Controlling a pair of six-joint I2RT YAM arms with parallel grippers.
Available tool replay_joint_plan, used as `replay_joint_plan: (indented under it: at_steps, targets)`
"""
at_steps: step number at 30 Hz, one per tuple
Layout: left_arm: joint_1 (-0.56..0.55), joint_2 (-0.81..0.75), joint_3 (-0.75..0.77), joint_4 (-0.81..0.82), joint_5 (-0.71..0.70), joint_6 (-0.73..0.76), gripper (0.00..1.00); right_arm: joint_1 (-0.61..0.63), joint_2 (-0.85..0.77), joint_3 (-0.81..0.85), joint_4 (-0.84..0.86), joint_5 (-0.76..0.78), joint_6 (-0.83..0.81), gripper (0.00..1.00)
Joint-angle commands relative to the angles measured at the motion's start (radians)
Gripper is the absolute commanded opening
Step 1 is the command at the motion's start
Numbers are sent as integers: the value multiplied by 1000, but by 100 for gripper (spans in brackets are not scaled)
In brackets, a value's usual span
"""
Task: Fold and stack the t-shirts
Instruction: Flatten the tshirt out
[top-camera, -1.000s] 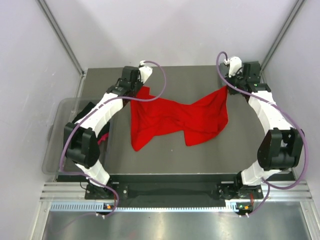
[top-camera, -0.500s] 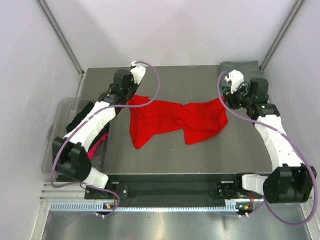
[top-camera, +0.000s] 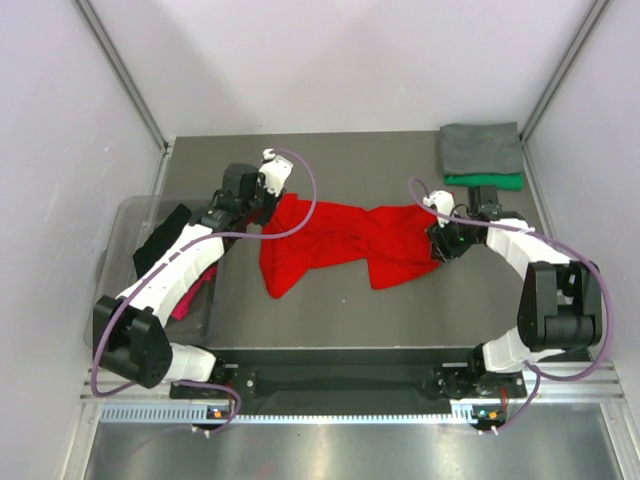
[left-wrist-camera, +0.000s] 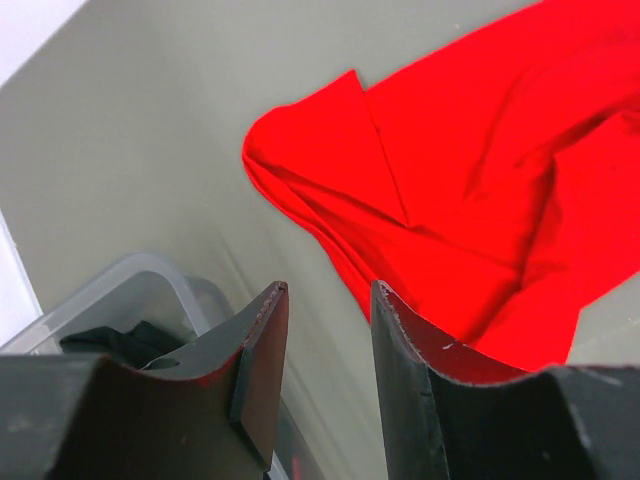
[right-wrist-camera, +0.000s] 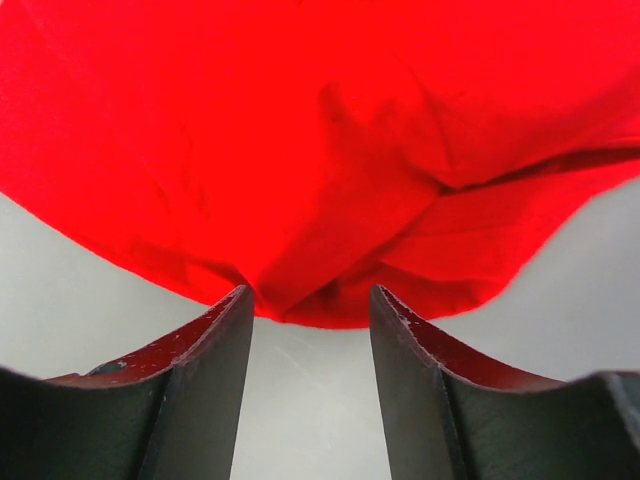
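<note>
A bright red t-shirt lies crumpled and spread across the middle of the table. My left gripper hovers at its back-left corner, open and holding nothing; the left wrist view shows bare table between the fingers and the red t-shirt to the right. My right gripper is at the shirt's right edge, also open. In the right wrist view the red t-shirt has its hem just beyond the gripper. A folded grey t-shirt rests on a folded green t-shirt at the back right.
A translucent tub stands off the table's left edge, holding a black t-shirt and a magenta one. Its rim shows in the left wrist view. White walls enclose the table on three sides.
Both grippers opened and let go of the red shirt's upper corners; the shirt still lies crumpled. Both arms drew back toward me, uncovering the grey and green stack.
</note>
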Motion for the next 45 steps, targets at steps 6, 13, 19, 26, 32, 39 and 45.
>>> replay_joint_plan:
  at_steps: [6, 13, 19, 26, 32, 39, 45]
  targets:
    - [7, -21, -7, 23, 27, -23, 43, 25, 83, 53, -13, -72, -43, 53]
    - [20, -24, -13, 23, 33, -32, 43, 29, 106, 68, -5, -94, -28, 17]
    - [28, -37, -22, 26, 39, -37, 43, 29, 51, 188, -36, -123, -8, 0]
    - [36, -28, -15, 23, 42, -37, 43, 28, 158, 435, -65, -169, 51, 1]
    - [48, -18, -2, 16, 48, -38, 43, 29, 362, 691, -69, -184, 116, 4]
    - [60, -10, 10, 5, 59, -46, 43, 29, 468, 866, -51, -123, 202, 40]
    - [65, -27, 4, 6, 96, -55, 43, 29, 300, 646, 23, -115, 178, 37]
